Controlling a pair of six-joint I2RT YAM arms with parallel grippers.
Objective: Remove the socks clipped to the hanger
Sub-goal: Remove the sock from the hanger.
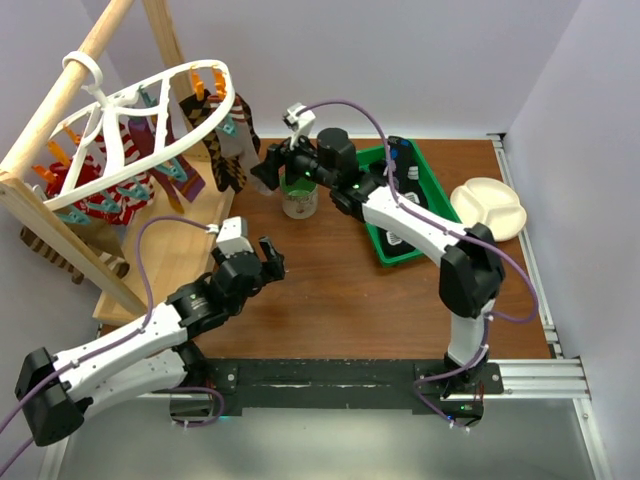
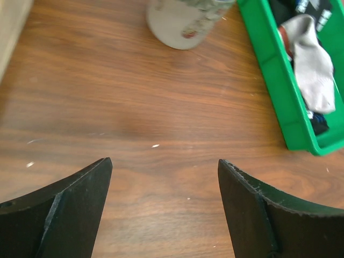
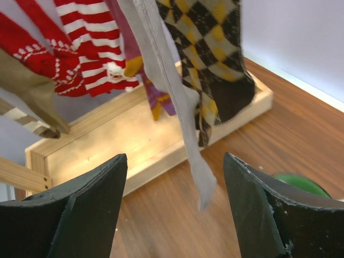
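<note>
Left tool [image 1: 272, 255]: released, jaws wide apart, nothing between them. It hangs over bare desk [image 1: 330, 290], near the middle and apart from every item. In its wrist view the left tool [image 2: 164, 166] faces a jar [image 2: 183, 24] ahead and a green bin [image 2: 269, 70] to the right. A pale sock [image 2: 314, 64] lies in the bin with some dark items.

Right tool [image 1: 265, 170]: released, jaws wide apart, gripping nothing. The arm reaches across the desk toward the hanger [image 1: 150, 120] and passes over the jar [image 1: 299, 200] and the bin [image 1: 425, 170].

Hanger: white oval rack, tilted, hooked on a wooden pole [image 1: 60, 110] at the far left. Socks [image 1: 225, 150] hang clipped from its rim, over a wooden base [image 1: 175, 250].

Right wrist view: the right tool [image 3: 174, 161] sits below the hanging socks.
- A grey sock [image 3: 177, 107] hangs lowest, its tip showing in the gap between the jaws. Contact cannot be confirmed.
- A checkered sock [image 3: 215, 70] hangs just right of it.
- A purple sock [image 3: 156, 97] hangs just left of it.
- Red-and-white striped socks [image 3: 91, 43] hang further left.
- The base [image 3: 134, 145] lies beneath them.

A white plate [image 1: 490, 208] sits right of the bin.
</note>
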